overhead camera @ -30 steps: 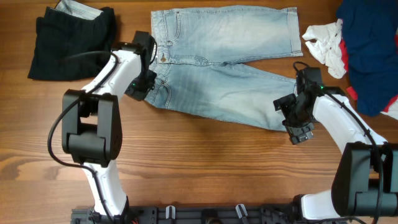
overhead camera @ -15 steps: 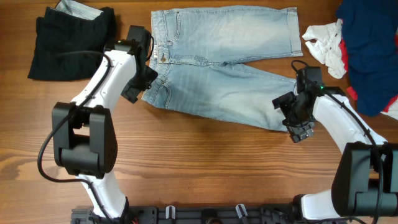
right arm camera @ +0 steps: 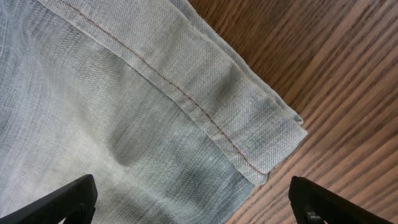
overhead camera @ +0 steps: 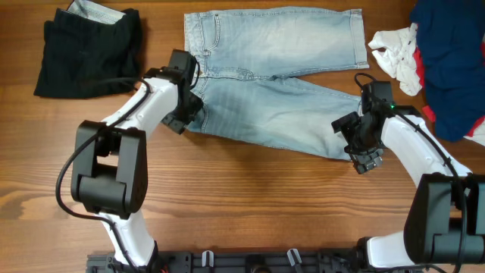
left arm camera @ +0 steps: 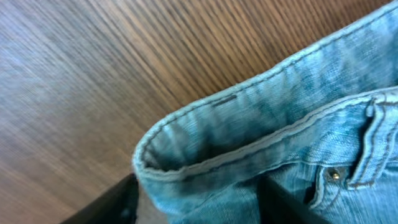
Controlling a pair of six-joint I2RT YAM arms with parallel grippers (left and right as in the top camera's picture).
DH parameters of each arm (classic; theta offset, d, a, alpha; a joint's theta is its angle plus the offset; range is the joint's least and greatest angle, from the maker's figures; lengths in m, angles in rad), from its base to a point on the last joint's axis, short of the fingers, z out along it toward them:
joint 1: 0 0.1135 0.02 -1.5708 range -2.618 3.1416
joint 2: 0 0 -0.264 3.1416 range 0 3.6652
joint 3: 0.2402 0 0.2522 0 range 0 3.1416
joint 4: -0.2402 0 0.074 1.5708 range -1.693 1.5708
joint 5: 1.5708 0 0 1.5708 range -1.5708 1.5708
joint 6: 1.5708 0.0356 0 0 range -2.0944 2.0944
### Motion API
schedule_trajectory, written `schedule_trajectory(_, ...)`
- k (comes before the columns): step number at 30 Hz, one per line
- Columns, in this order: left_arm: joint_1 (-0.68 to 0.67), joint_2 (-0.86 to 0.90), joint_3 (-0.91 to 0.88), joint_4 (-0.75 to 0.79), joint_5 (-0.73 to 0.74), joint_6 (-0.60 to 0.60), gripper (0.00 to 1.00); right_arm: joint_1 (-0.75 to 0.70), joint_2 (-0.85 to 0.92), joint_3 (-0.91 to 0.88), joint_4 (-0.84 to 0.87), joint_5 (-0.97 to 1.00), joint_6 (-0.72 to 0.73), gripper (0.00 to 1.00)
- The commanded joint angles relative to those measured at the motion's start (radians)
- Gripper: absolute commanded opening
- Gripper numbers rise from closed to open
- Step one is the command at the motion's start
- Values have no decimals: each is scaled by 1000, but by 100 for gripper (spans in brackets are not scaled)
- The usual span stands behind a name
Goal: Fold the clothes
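Note:
The clothes, light blue denim shorts (overhead camera: 273, 83), lie flat with the waistband to the left and both legs pointing right. My left gripper (overhead camera: 184, 115) is at the near corner of the waistband. In the left wrist view that folded waistband corner (left arm camera: 249, 124) lies between the parted jaws of the left gripper (left arm camera: 199, 205); a sliver of wood shows beside the left finger (left arm camera: 118, 202). My right gripper (overhead camera: 362, 152) hovers wide open over the near leg's hem corner (right arm camera: 249, 124), and the right gripper (right arm camera: 193, 205) holds nothing.
A black garment (overhead camera: 87, 49) lies at the back left. A white and red cloth (overhead camera: 398, 53) and a dark navy garment (overhead camera: 451, 64) are piled at the back right. Bare wooden table (overhead camera: 250, 205) runs along the front.
My left gripper has let go, swung out left, then come back right and lower onto the waistband's near corner with its jaws apart. The right arm has not moved.

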Motion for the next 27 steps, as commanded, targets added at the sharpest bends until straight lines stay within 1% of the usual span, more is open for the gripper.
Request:
schedule_trajectory(1, -9, 14, -35, 37, -23, -4, 47, 3, 10, -3, -5, -2, -13, 100)
schedule_trajectory(2, -8, 14, -35, 42, -40, -4, 43, 3, 10, -3, -6, -2, -13, 100)
schedule_trajectory(4, -8, 15, -35, 47, -82, -4, 43, 3, 10, -3, -7, -2, -13, 100)
schedule_trajectory(6, -8, 18, -35, 49, -90, -4, 43, 3, 10, -3, -6, -2, -13, 100)
schedule_trajectory(7, -8, 23, -35, 50, -90, -4, 43, 3, 10, -3, -6, -2, -13, 100)
schedule_trajectory(12, 1, 65, -35, 69, -93, -5, 55, 3, 10, -3, -10, -2, -13, 100)
schedule_trajectory(14, 13, 79, -35, 69, -92, -19, 54, 3, 10, -3, -13, -2, -13, 100)
schedule_trajectory(15, 21, 83, -35, 69, -88, -24, 48, 3, 10, -3, -13, -2, -13, 100)
schedule_trajectory(16, 26, 84, -35, 69, -84, -23, 35, 3, 10, -3, -13, -2, -13, 100)
schedule_trajectory(17, 29, 84, -35, 68, -82, -24, 15, 3, 10, -3, -13, -2, -13, 100)
schedule_trajectory(18, 30, 84, -35, 68, -81, -24, 11, 3, 10, -3, -14, -2, -13, 100)
schedule_trajectory(19, 30, 84, -35, 68, -81, -24, 4, 3, 10, -3, -19, -2, -13, 100)
schedule_trajectory(24, 30, 84, -35, 46, -81, -27, 4, 3, 10, -3, -51, 11, -8, 100)
schedule_trajectory(27, 30, 84, -35, 49, -81, -27, 4, 3, 10, -5, -54, 13, 30, 99)
